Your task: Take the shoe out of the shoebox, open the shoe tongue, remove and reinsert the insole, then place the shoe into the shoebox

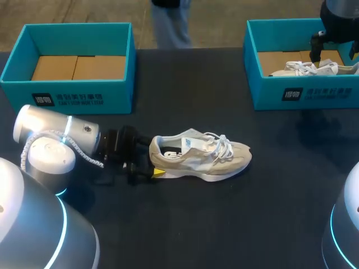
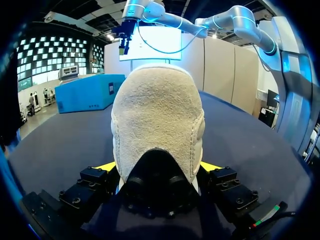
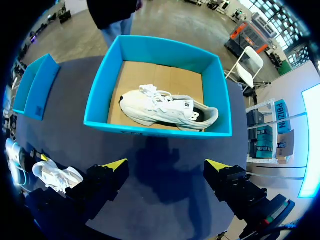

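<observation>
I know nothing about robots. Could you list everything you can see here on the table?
left shoebox: 1, teal, far left, only its cardboard floor inside
right shoebox: 1, teal, far right
white sneaker: 1, white, lying in the right shoebox
beige sneaker: 1, beige, upright mid-table
table: 1, black, under everything
left hand: 1, yellow-tipped, shut on the beige sneaker's heel
right hand: 1, yellow-tipped, open, raised by the right shoebox

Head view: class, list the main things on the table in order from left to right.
Empty left shoebox → beige shoe → right shoebox, which holds a white shoe.
</observation>
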